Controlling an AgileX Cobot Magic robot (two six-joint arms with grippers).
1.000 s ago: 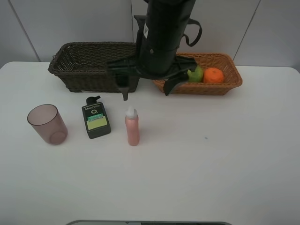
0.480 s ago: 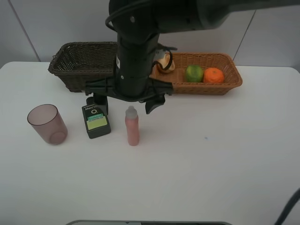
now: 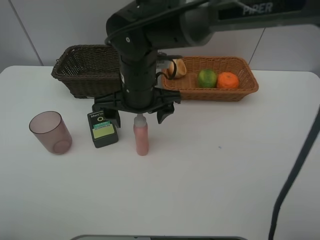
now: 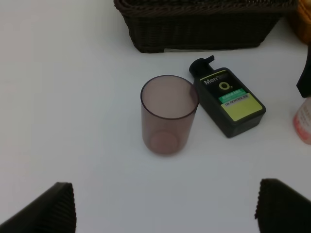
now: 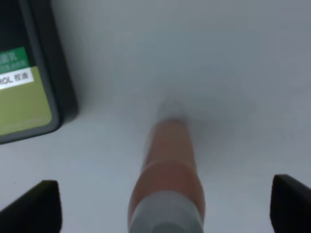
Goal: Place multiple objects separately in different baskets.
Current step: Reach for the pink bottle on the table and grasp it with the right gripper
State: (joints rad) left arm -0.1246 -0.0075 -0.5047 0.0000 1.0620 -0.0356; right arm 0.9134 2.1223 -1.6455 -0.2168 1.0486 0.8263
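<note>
The pink bottle (image 3: 142, 139) stands upright on the white table. My right gripper (image 3: 140, 117) is open and hangs over its white cap, one finger on each side; in the right wrist view the gripper (image 5: 163, 208) straddles the bottle (image 5: 167, 170). The flat black bottle (image 3: 103, 129) lies left of it and the mauve cup (image 3: 50, 132) stands further left. My left gripper (image 4: 167, 208) is open and empty, short of the cup (image 4: 168, 114). The peach (image 3: 176, 67), green fruit (image 3: 207, 78) and orange (image 3: 228, 80) lie in the tan basket (image 3: 240, 93).
The dark brown basket (image 3: 90, 75) stands at the back left, beside the tan basket. The right arm's dark body hides its right end. The left arm does not show in the exterior view. The black bottle (image 4: 228, 99) lies just in front of the dark basket (image 4: 204, 24).
My right arm has swung from over the baskets leftward and down, so its open fingers now sit around the pink bottle's cap. The peach now shows in the tan basket.
</note>
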